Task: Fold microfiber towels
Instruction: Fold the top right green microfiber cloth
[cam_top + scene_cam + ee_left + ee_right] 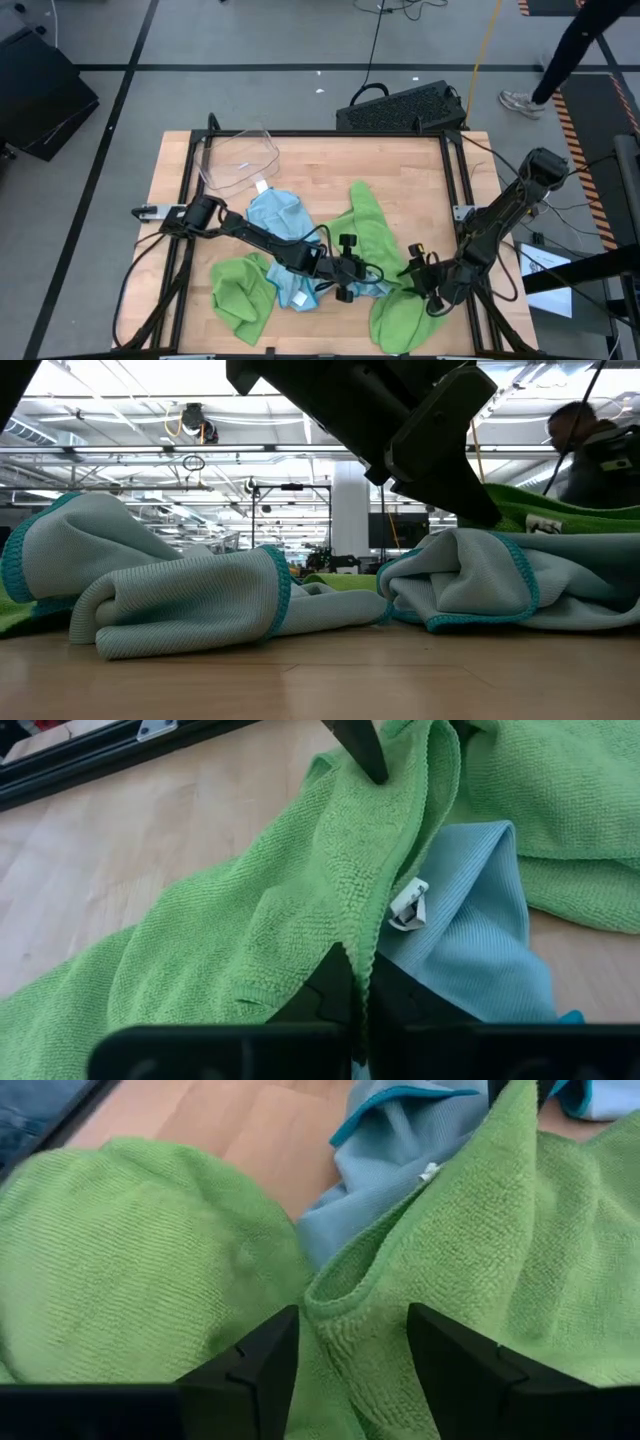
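Observation:
A lime green towel [365, 225] lies rumpled across the table's middle right, over a light blue towel [470, 930] with a white tag [408, 906]. My left gripper [352, 272] reaches in from the table's left and is shut on this green towel [280, 910]. My right gripper [415, 272] comes from the right and is open [345, 1360], with a raised fold of the green towel [350, 1310] between its fingers. Another green towel [240, 290] lies at the near left, and blue cloth lies behind it. My left gripper pinches a hemmed edge of the green towel [352, 935] between its two shut fingers, coming slanting down from the table's left. One layer or several, I cannot tell. The cloth runs slack away from the fingers and lies on the table and on the blue towel.
A clear plastic bin [240, 160] stands at the far left of the table. A black frame rail [455, 200] borders the wooden top. Beyond the far edge lies a black box [400, 105], and a person [575, 50] walks past at the far right.

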